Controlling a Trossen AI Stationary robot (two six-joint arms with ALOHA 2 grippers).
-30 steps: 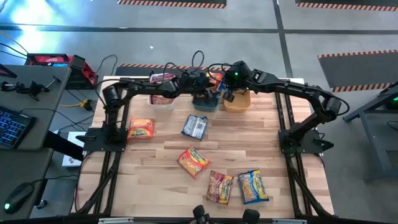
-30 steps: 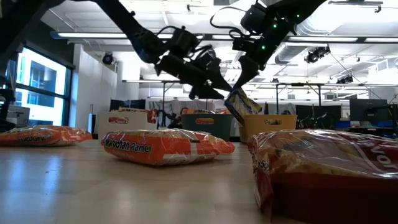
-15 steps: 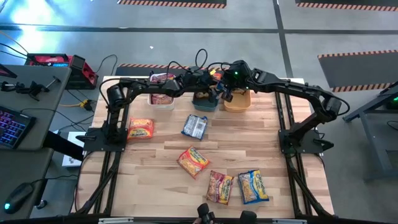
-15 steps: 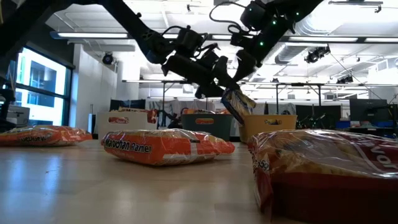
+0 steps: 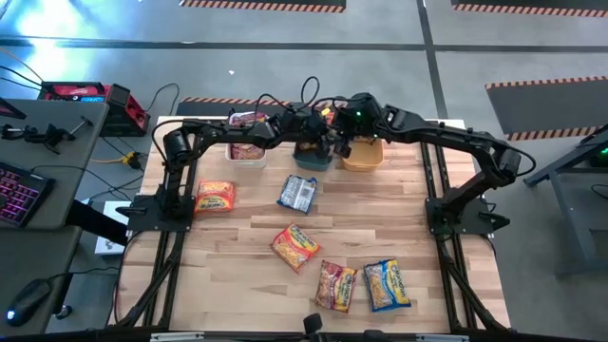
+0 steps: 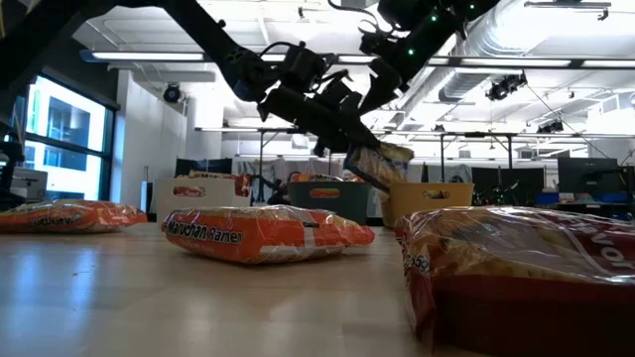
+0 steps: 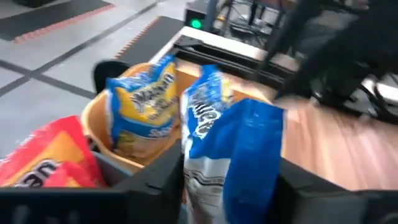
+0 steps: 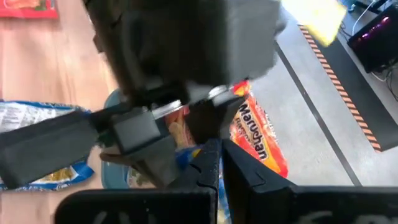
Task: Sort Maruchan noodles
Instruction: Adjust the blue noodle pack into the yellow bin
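Observation:
A blue-and-yellow noodle packet (image 7: 231, 155) hangs in the air above the teal bin (image 5: 313, 159) and the orange bin (image 5: 365, 155) at the table's far edge. My left gripper (image 5: 326, 144) reaches it from the left and is closing on it. My right gripper (image 5: 341, 141) comes from the right, higher up, shut at the packet's upper edge. Several packets lie flat on the table: an orange one (image 5: 215, 197), a blue one (image 5: 298, 193), an orange one (image 5: 295, 246), and two near the front (image 5: 335, 285), (image 5: 387, 285). My left gripper has the packet's blue end (image 7: 249, 134) between its two closing fingers, one at each flat face, coming slanting down from the table's left. The packet is lifted clear and slants over the bins (image 6: 377, 167). My right gripper's shut fingertips (image 8: 211, 158) sit at a blue edge of the packet (image 8: 188, 154), coming from above and the right. My left gripper hides most of that contact.
A white bin (image 5: 247, 144) with pink-red packets stands left of the teal bin. The orange bin holds a blue-and-yellow packet (image 7: 142, 102), and an orange packet (image 8: 258, 138) lies in the teal bin. The table's middle and right show bare wood (image 5: 380, 209).
My left gripper is closing on the hanging packet. My right gripper, still shut, has risen a little. The packet has tipped from hanging steeply below the right gripper to lying closer to level.

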